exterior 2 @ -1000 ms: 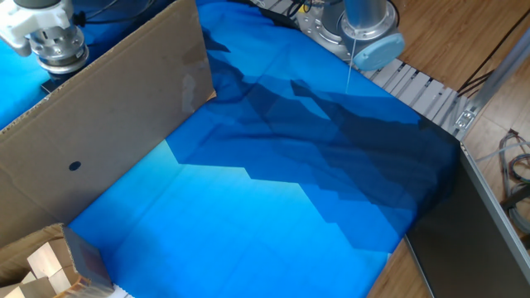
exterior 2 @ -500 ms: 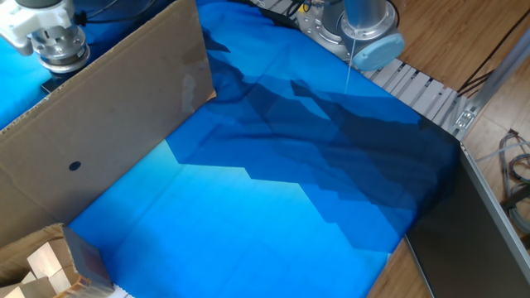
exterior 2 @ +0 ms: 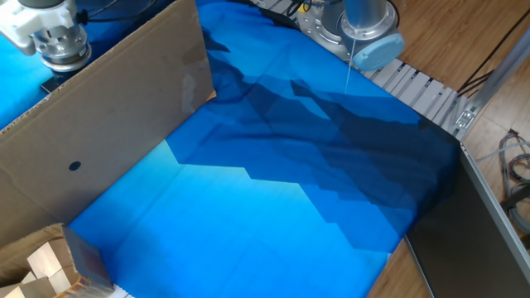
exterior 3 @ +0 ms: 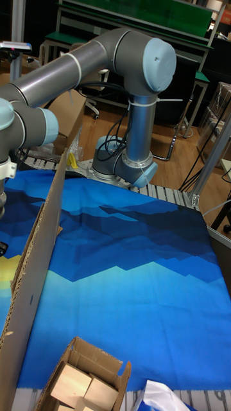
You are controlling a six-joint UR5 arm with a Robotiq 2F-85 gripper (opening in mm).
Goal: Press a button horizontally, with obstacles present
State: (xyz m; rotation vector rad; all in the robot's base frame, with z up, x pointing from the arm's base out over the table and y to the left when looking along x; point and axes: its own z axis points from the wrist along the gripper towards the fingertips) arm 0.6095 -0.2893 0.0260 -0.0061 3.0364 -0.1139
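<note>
- We see a blue cloth (exterior 2: 273,199) covering the table.
- The arm (exterior 3: 96,58) reaches from its base, far right, over to the far left.
- The panel (exterior 2: 99,141) stands upright on the left; a dark spot (exterior 2: 74,165) marks its near face.
- The gripper (exterior 2: 54,41) sits behind the panel's top edge; we cannot tell its finger state.
- A box of wooden blocks (exterior 2: 45,265) lies near left.

One cardboard panel (exterior 2: 108,124), one open box (exterior 3: 90,379)
</note>
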